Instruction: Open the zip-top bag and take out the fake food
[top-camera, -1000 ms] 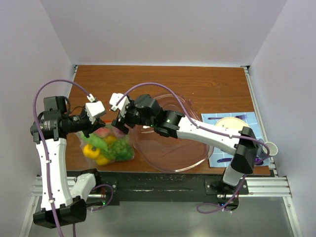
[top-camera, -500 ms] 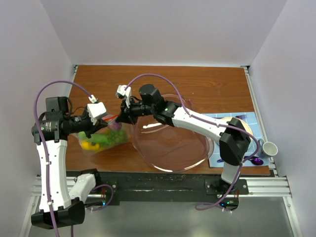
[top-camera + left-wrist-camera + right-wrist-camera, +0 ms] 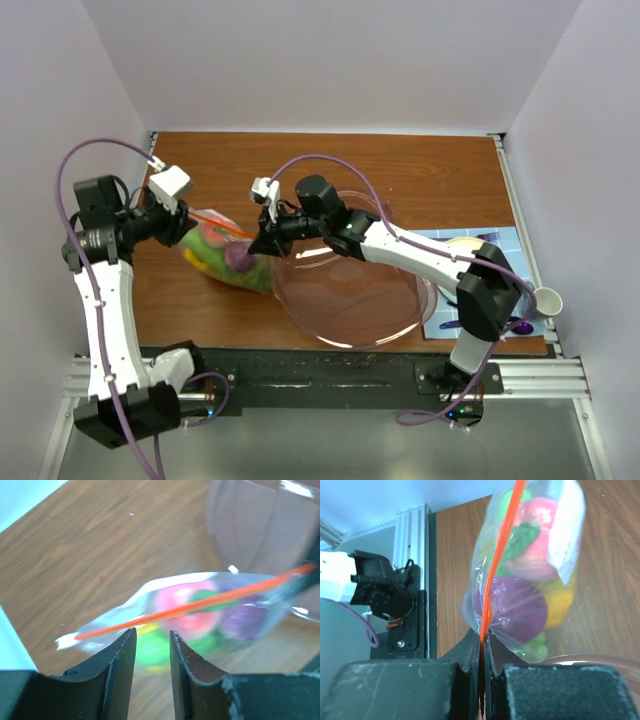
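Nearest, at the right: blue mat (image 3: 506, 244), with a white cup (image 3: 548, 299) just beside its right edge.

A little farther in, at the middle: large clear pinkish bowl (image 3: 340, 312), upright on the wooden table (image 3: 400, 170).

Left of the bowl, close against its rim: bag (image 3: 228, 262), clear and crinkled, lying tilted. Along its top, a red-orange strip (image 3: 504, 545), slanting as one unbroken line. Packed inside: food (image 3: 517, 607) in pink, purple, green and yellow pieces, all within the plastic. Underside on the wood or just off it: impossible to tell.

At the bag's right end: right gripper (image 3: 482, 636), reaching in over the bowl's far-left rim. Fingers pressed together, clamped on the strip, with the purple piece just beyond the tips.

At the bag's left end: left gripper (image 3: 151, 637), fingers apart with a narrow gap, not closed on the bag. Just beyond the tips, the bag's left corner and the end of the strip. Through the gap, green and yellow showing. Contact with the plastic: cannot tell.

Farthest: bare brown wood up to the white back wall.
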You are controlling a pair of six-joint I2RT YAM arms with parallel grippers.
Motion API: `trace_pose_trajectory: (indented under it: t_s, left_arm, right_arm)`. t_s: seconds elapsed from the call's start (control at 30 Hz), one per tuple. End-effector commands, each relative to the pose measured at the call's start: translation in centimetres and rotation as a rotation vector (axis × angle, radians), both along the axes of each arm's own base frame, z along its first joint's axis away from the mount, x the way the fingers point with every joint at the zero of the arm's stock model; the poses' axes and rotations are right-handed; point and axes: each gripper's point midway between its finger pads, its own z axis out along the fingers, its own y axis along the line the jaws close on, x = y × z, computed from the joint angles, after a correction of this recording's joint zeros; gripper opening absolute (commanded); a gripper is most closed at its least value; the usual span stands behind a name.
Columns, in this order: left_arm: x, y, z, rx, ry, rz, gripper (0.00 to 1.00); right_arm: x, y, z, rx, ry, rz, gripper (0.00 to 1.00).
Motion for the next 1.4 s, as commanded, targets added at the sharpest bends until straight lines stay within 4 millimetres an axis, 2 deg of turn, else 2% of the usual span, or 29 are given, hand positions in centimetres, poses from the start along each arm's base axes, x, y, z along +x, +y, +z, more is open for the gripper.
trace_pose_trajectory:
  t_s: [0.0, 0.07, 0.1, 0.13, 0.2, 0.3, 0.4, 0.53, 0.67, 0.73, 0.77, 0.8, 0.87, 0.93, 0.97, 1.07, 1.1, 1.13, 1.3, 1.33, 1.37]
  left_arm:
    - [2.4, 2.5, 2.0, -0.083, -0.003, 0.029, 0.38]
    - [2.1, 3.7, 1.3, -0.1, -0.001, -0.032, 0.38]
    - [1.7, 4.0, -0.5, -0.16, 0.097, -0.048, 0.38]
    - [1.6, 4.5, -1.2, -0.182, 0.118, -0.061, 0.38]
    - [2.7, 7.3, -2.3, -0.262, 0.123, -0.022, 0.38]
    - [3.7, 9.7, -2.7, -0.369, 0.106, 0.027, 0.36]
    - [3.5, 8.8, -2.5, -0.419, 0.077, 0.004, 0.31]
    - [2.5, 6.2, -0.1, -0.443, -0.113, -0.094, 0.27]
    - [1.4, 4.2, 1.6, -0.443, -0.291, -0.167, 0.24]
    - [1.4, 4.0, 2.3, -0.487, -0.326, -0.177, 0.18]
    - [1.7, 4.1, 2.1, -0.494, -0.332, -0.181, 0.1]
    - [1.7, 4.1, 2.1, -0.536, -0.308, -0.173, 0.05]
    - [2.4, 4.7, 2.1, -0.564, -0.324, -0.191, 0.01]
    - [2.6, 4.9, 2.2, -0.692, -0.216, -0.184, 0.01]
    - [3.5, 5.8, 2.0, -0.668, -0.226, -0.202, 0.04]
    - [3.9, 6.1, 2.0, -0.742, -0.171, -0.165, 0.1]
    - [4.1, 6.3, 1.8, -0.695, -0.226, -0.171, 0.11]
    - [4.1, 6.0, 1.7, -0.699, -0.226, -0.169, 0.12]
    - [3.5, 3.5, 1.0, -0.658, -0.26, -0.232, 0.15]
    - [3.3, 2.3, 0.7, -0.644, -0.269, -0.272, 0.17]
    - [2.9, 1.4, 0.0, -0.629, -0.283, -0.297, 0.23]
  right_arm:
    - [0.9, -1.4, 3.5, 0.059, -0.107, -0.077, 0.0]
    - [1.4, -1.9, 3.0, 0.042, -0.122, -0.111, 0.0]
    - [1.5, -2.0, 3.1, 0.049, -0.129, -0.113, 0.0]
    - [1.2, -2.1, 3.0, 0.049, -0.127, -0.107, 0.0]
    - [1.0, -2.3, 2.5, 0.035, -0.122, -0.104, 0.0]
    - [1.2, -2.8, 2.1, 0.015, -0.127, -0.12, 0.0]
    - [1.3, -3.2, 2.2, 0.006, -0.137, -0.137, 0.0]
    - [2.1, -3.4, 2.4, -0.001, -0.143, -0.171, 0.0]
    - [4.0, -3.5, 2.7, 0.002, -0.148, -0.21, 0.0]
    - [4.5, -3.3, 3.5, 0.024, -0.147, -0.214, 0.0]
    - [4.9, -3.3, 3.8, 0.033, -0.148, -0.216, 0.0]
    - [5.3, -3.4, 4.0, 0.039, -0.143, -0.217, 0.0]
    - [6.2, -3.4, 5.0, 0.062, -0.15, -0.231, 0.0]
    - [7.3, -3.8, 5.5, 0.086, -0.128, -0.241, 0.0]
    - [8.4, -4.3, 5.9, 0.106, -0.128, -0.256, 0.0]
    - [9.2, -3.9, 6.4, 0.155, -0.095, -0.232, 0.0]
    - [9.2, -3.6, 6.8, 0.168, -0.093, -0.218, 0.0]
    - [9.2, -3.1, 6.0, 0.162, -0.064, -0.196, 0.0]
    - [9.2, -1.7, 6.3, 0.218, -0.027, -0.138, 0.0]
    - [9.1, -1.4, 6.6, 0.232, -0.011, -0.131, 0.0]
    - [9.1, -1.0, 6.6, 0.247, -0.003, -0.105, 0.0]
